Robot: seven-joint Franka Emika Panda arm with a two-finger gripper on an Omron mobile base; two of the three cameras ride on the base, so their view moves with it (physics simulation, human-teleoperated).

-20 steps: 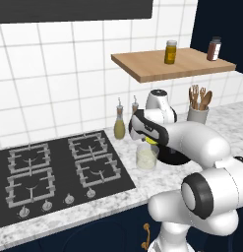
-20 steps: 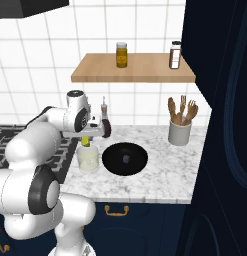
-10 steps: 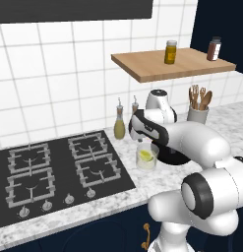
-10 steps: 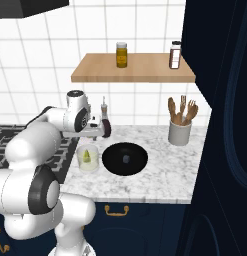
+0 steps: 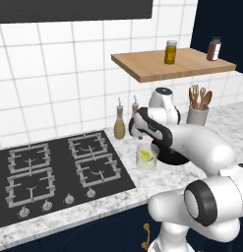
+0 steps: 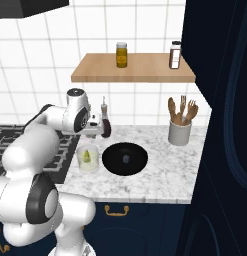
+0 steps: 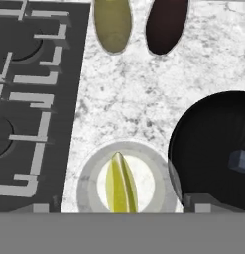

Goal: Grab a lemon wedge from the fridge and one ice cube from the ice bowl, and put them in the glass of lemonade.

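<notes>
The glass of lemonade [image 5: 146,157] stands on the marble counter between the hob and the black ice bowl [image 6: 114,163]. The yellow lemon wedge [image 7: 121,184] lies inside the glass [image 7: 89,181], upright in the pale liquid. My gripper [image 5: 144,132] hangs open just above the glass and holds nothing; its fingertips [image 7: 195,203] straddle the rim in the hand view. One ice cube [image 7: 239,161] sits in the bowl [image 7: 208,129]. From the right base view the glass [image 6: 88,159] shows the wedge [image 6: 87,156] below my gripper [image 6: 93,131]. The fridge is out of view.
Oil bottle [image 5: 119,126] and dark vinegar bottle [image 6: 105,125] stand right behind the glass. The gas hob [image 5: 54,170] lies to the left. A utensil crock [image 6: 179,131] stands at the back right. A wooden shelf [image 6: 132,67] with two jars hangs overhead.
The jaws went from nearly shut on the lemon wedge to wide open. The wedge dropped from the fingers into the glass. The arm has barely moved.
</notes>
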